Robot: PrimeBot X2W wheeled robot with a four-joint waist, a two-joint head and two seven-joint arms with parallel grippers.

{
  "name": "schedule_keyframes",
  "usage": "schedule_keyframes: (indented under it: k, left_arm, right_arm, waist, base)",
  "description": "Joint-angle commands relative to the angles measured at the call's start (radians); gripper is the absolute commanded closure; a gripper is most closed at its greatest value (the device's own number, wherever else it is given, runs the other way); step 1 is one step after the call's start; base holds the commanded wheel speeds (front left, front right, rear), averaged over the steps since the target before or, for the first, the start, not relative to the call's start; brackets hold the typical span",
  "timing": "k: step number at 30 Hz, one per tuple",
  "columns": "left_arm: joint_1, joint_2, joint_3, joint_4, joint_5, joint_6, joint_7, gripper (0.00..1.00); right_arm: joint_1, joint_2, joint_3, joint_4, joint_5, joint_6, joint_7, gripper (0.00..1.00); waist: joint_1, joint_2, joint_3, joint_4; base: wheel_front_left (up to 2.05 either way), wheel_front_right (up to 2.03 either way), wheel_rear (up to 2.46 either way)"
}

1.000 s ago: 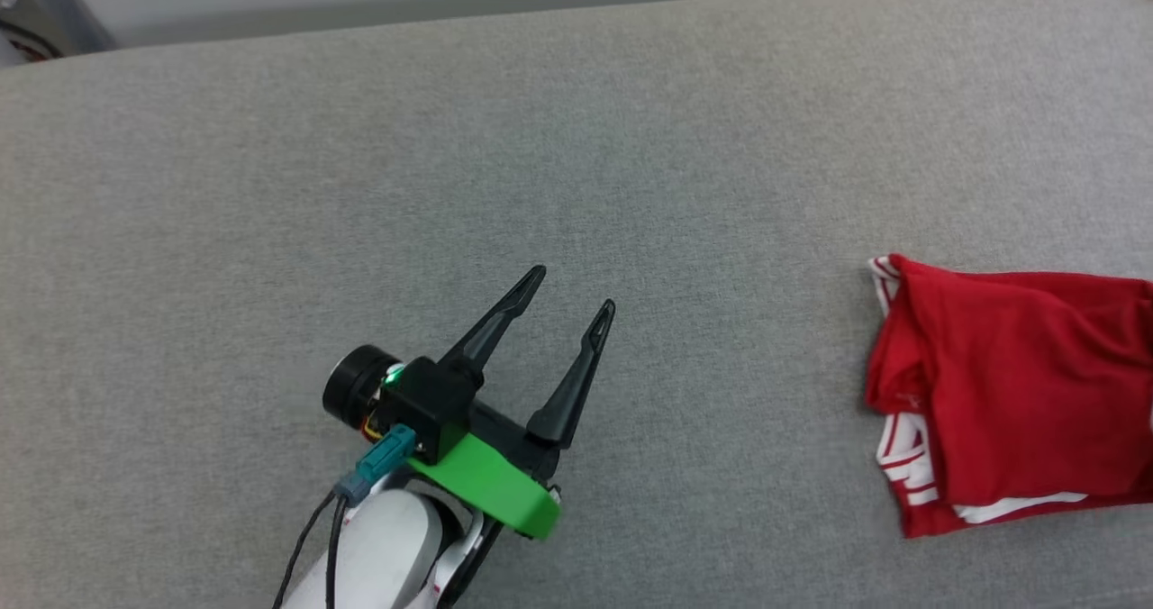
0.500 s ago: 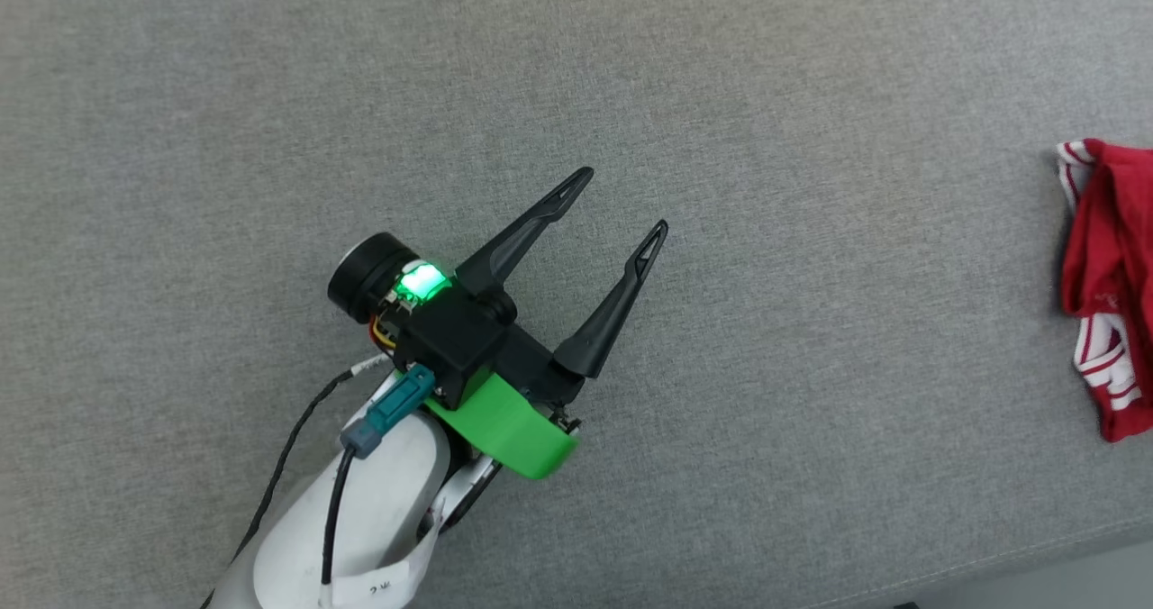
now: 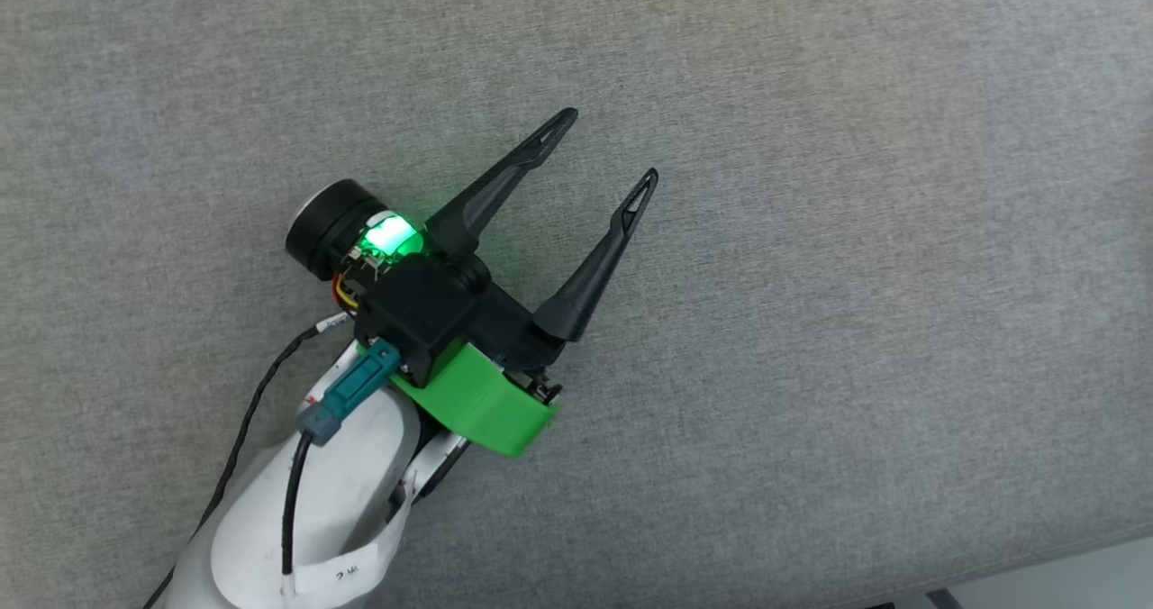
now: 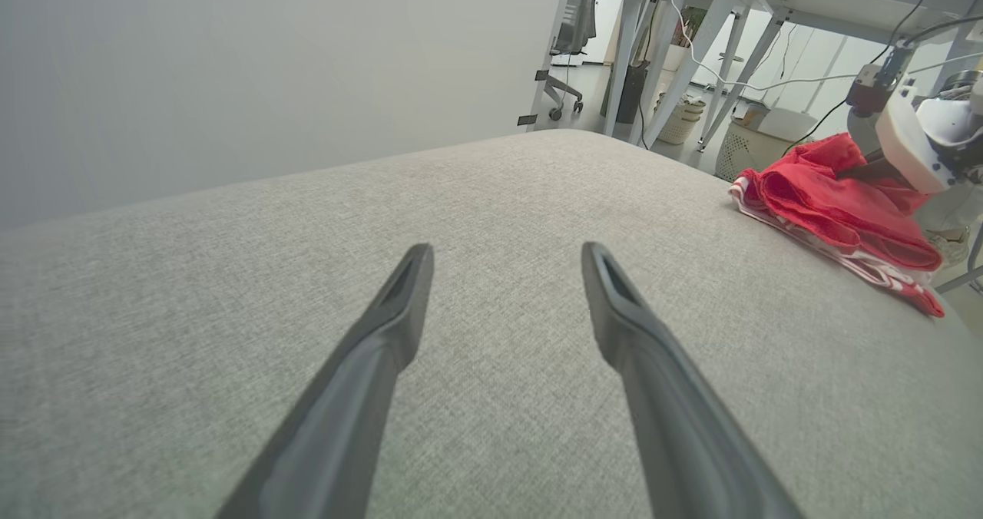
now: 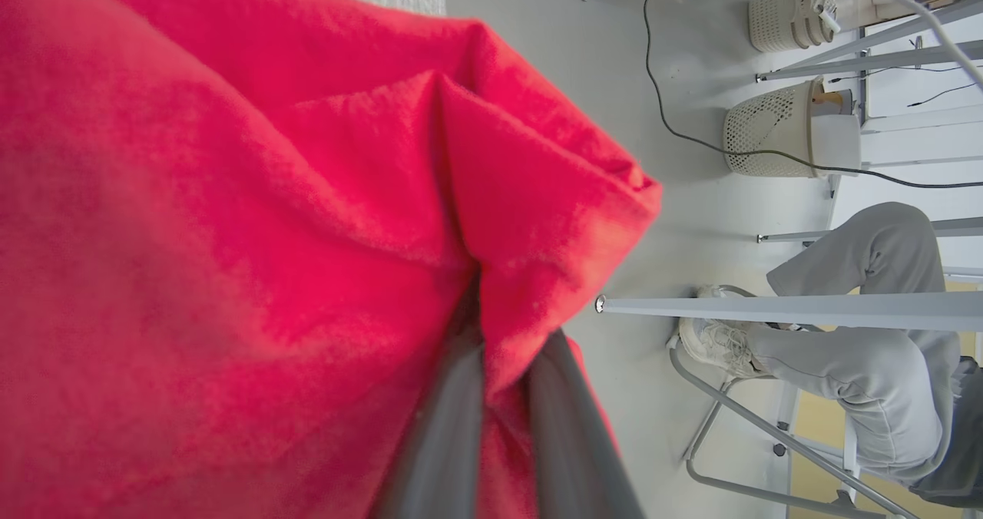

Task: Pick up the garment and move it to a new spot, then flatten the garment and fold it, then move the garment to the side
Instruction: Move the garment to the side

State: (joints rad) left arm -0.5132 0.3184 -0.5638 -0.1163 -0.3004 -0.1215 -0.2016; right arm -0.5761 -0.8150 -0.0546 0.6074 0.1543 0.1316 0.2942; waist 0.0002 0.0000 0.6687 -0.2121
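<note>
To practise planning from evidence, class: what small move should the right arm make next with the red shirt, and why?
Probably open the right gripper: its jaws are shut on a fold of the red fabric garment, which lies bunched at the end of the grey cushion and can stay there.

We are seeing a red garment (image 4: 833,204) with white-striped trim, a heathered grey worktop (image 4: 499,189), and our black left gripper (image 3: 605,149).

garment (image 4: 833,204) on cushion (image 4: 499,189), right of left claw (image 4: 507,250)
</note>
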Motion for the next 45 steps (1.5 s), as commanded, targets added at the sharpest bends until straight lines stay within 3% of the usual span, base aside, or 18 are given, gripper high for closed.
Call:
schedule_keyframes:
  k: [1, 3, 4, 5, 6, 14, 22, 28, 31, 35, 39, 45]
  left_arm:
    - [-0.016, 0.01, 0.007, -0.008, -0.009, 0.007, 0.001, 0.0]
    - [-0.012, 0.012, 0.008, -0.007, -0.011, 0.008, -0.001, 0.0]
    - [-0.01, 0.012, 0.007, -0.004, -0.013, 0.009, -0.003, 0.0]
    - [-0.007, 0.011, 0.005, 0.0, -0.015, 0.009, -0.006, 0.0]
    - [-0.004, 0.01, 0.004, 0.004, -0.017, 0.009, -0.008, 0.0]
    - [0.054, -0.005, 0.028, 0.099, -0.054, 0.019, -0.046, 0.0]
    - [0.184, -0.031, 0.133, 0.178, -0.111, 0.043, -0.059, 0.0]
    - [0.289, -0.063, 0.248, 0.182, -0.127, 0.054, -0.06, 0.0]
    - [0.35, -0.087, 0.303, 0.192, -0.121, 0.054, -0.06, 0.0]
    - [0.392, -0.109, 0.346, 0.213, -0.106, 0.068, -0.06, 0.0]
    - [0.424, -0.136, 0.388, 0.213, -0.078, 0.084, -0.06, 0.0]
    - [0.472, -0.176, 0.451, 0.23, -0.044, 0.079, -0.06, 0.0]
  right_arm:
    - [-0.022, 0.007, -0.007, 0.014, -0.004, -0.001, -0.01, 1.0]
    - [-0.031, 0.012, -0.01, 0.029, -0.008, -0.001, -0.025, 1.0]
    - [-0.033, 0.014, -0.01, 0.034, -0.012, -0.001, -0.034, 0.91]
    - [-0.034, 0.014, -0.008, 0.041, -0.022, -0.001, -0.045, 0.15]
    - [-0.036, 0.016, -0.01, 0.049, -0.029, -0.001, -0.051, 0.0]
    - [-0.051, 0.05, 0.001, 0.066, -0.091, -0.001, -0.088, 0.0]
    - [-0.017, 0.111, 0.057, -0.122, -0.003, -0.001, -0.119, 0.0]
    - [0.099, 0.268, 0.02, -0.326, 0.088, -0.001, -0.183, 0.0]
    - [0.208, 0.415, -0.013, -0.454, 0.117, -0.001, -0.254, 0.0]
    - [0.313, 0.532, -0.009, -0.554, 0.118, -0.001, -0.324, 0.0]
    - [0.393, 0.615, 0.011, -0.591, 0.1, -0.001, -0.38, 0.0]
    - [0.455, 0.686, 0.029, -0.552, 0.075, -0.001, -0.45, 0.0]
  waist:
    - [-0.0002, 0.0, 0.007, 0.012]
    - [-0.0002, 0.0, 0.003, 0.016]
    - [-0.0002, 0.0, -0.002, 0.019]
    - [-0.0002, 0.0, -0.01, 0.021]
    - [-0.0002, 0.0, -0.018, 0.023]
    - [-0.0002, 0.0, -0.166, 0.035]
    - [-0.0002, 0.0, -0.381, 0.061]
    - [-0.0002, 0.0, -0.494, 0.089]
    - [-0.0002, 0.0, -0.55, 0.112]
    - [-0.0002, 0.0, -0.581, 0.136]
    - [-0.0002, 0.0, -0.596, 0.152]
    - [-0.0002, 0.0, -0.61, 0.174]
  base:
    - [0.0, 0.0, 0.0]
    - [0.0, 0.0, 0.0]
    - [0.0, 0.0, 0.0]
    - [0.0, 0.0, 0.0]
    - [0.0, 0.0, 0.0]
    - [0.0, 0.0, 0.0]
    - [0.0, 0.0, 0.0]
    - [0.0, 0.0, 0.0]
    - [0.0, 0.0, 0.0]
    - [0.0, 0.0, 0.0]
    - [0.0, 0.0, 0.0]
    - [0.0, 0.0, 0.0]
